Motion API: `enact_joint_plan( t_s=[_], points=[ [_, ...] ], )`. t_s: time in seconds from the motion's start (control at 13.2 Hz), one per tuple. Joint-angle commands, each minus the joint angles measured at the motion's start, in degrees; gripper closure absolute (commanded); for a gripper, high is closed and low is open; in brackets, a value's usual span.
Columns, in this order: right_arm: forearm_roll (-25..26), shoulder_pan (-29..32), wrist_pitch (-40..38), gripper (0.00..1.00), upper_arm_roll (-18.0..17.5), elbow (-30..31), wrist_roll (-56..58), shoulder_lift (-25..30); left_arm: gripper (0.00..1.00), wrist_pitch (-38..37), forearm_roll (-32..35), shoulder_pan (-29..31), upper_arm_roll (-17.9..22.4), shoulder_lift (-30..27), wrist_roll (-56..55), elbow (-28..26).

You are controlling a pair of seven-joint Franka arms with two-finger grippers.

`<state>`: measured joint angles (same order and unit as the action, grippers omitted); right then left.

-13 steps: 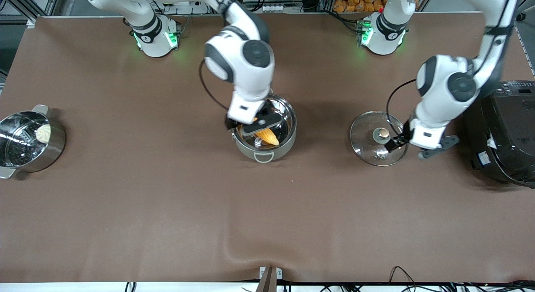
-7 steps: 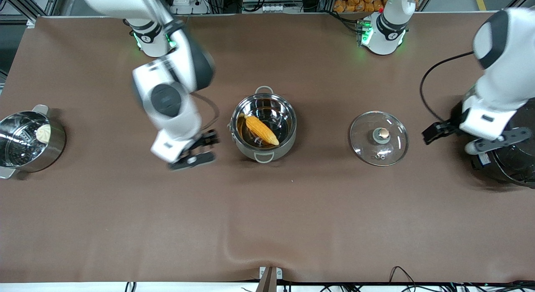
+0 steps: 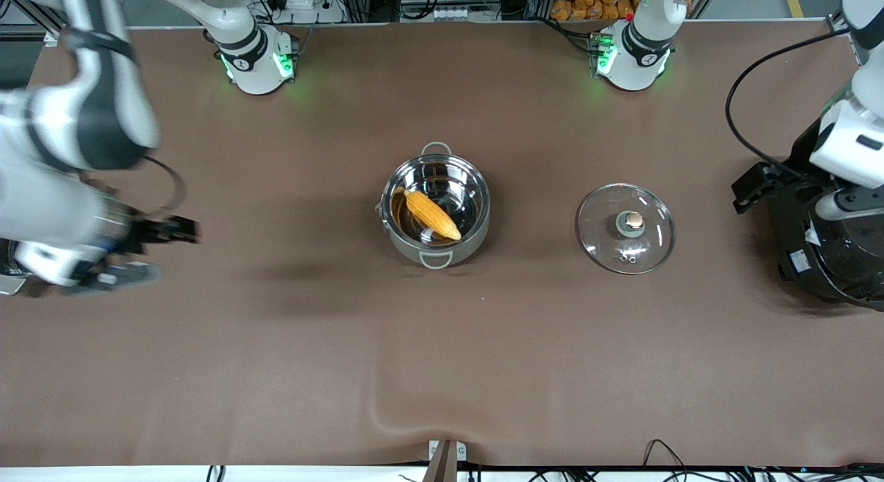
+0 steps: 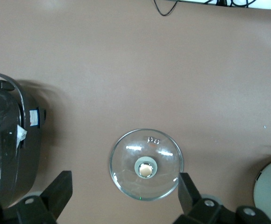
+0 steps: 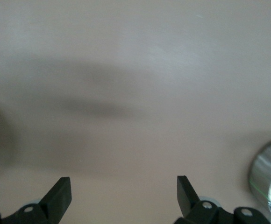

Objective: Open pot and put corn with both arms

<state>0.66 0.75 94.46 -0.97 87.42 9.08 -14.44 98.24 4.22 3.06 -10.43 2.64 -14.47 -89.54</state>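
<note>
Pot (image 3: pixel 436 209): sitting uncovered mid-bench, corn (image 3: pixel 432 215) lying inside.
Lid (image 3: pixel 626 228): resting on bench (image 3: pixel 442 344) beside pot.
Left hand (image 4: pixel 121 198): hanging fingers apart, empty, above lid.
Right hand (image 5: pixel 124 196): hanging fingers apart, empty, above bare bench.

Right arm (image 3: pixel 76 116): swung out to own end of table, forearm angled down. Right gripper (image 3: pixel 162 230) up in air over bare table at that end, fingers (image 5: pixel 58 196) spread wide, nothing between.

Left arm (image 3: pixel 853 130): raised at its own end of table, wrist pointing down. Left gripper (image 3: pixel 753 188) hangs in air there, fingers (image 4: pixel 60 191) wide apart, empty.
</note>
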Motion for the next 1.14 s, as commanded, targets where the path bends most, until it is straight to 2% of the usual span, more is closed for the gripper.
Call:
enact_joint_plan(
  t_s=[0.0,0.3,0.76,1.06],
  points=[
    [-1.45,2.41,-1.81,0.00,-1.23,6.09,-0.20,9.67,0.00,-3.05,-0.44,0.46,-0.38,-1.32,1.82,-0.36],
    [-1.45,3.02,-6.47,0.00,-1.23,6.19,-2.83,16.01,0.00,-2.71,-0.44,0.55,-0.38,-4.05,1.99,-3.97],
    [-1.62,2.50,-7.01,0.00,-1.23,4.52,-9.51,16.64,0.00,-3.32,-1.31,2.74,-0.03,-4.49,8.40,-3.80],
    [-1.62,2.67,-6.65,0.00,-1.06,3.81,-9.43,16.38,0.00,-3.85,-3.51,2.83,-0.03,-4.23,9.02,-3.01]
  ],
)
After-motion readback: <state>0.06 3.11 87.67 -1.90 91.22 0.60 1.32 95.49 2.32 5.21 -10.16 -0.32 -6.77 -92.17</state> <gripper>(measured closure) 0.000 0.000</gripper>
